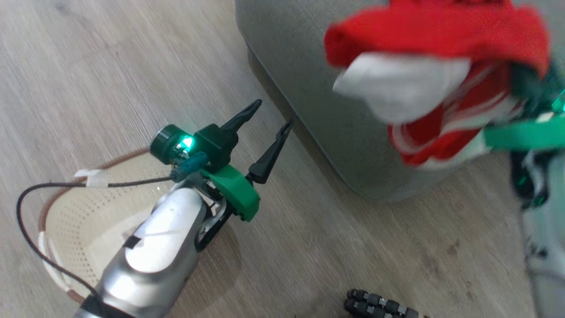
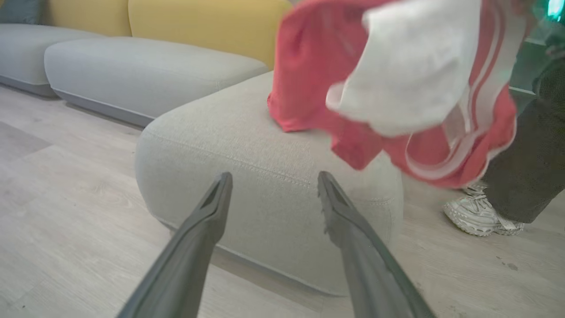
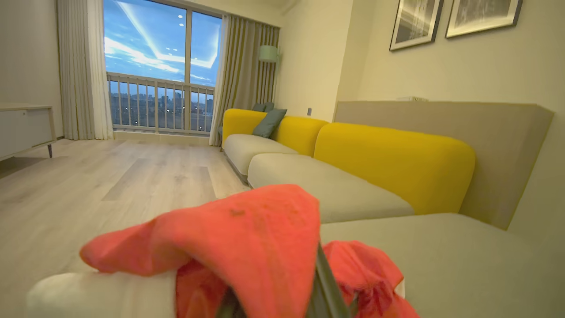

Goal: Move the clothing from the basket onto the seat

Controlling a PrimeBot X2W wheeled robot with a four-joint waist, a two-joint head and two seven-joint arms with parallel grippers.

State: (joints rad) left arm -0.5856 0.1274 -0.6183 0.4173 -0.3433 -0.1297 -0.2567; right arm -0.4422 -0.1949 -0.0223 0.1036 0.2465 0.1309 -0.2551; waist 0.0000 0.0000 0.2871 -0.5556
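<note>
The right tool (image 3: 287,282) is clamped on the red-and-white clothing (image 1: 441,39), which hangs bunched over the corner of the grey seat (image 1: 309,66), while the left tool (image 1: 273,114) hovers with jaws spread wide and empty above the floor (image 1: 110,66) between the basket (image 1: 79,212) and the seat.
</note>
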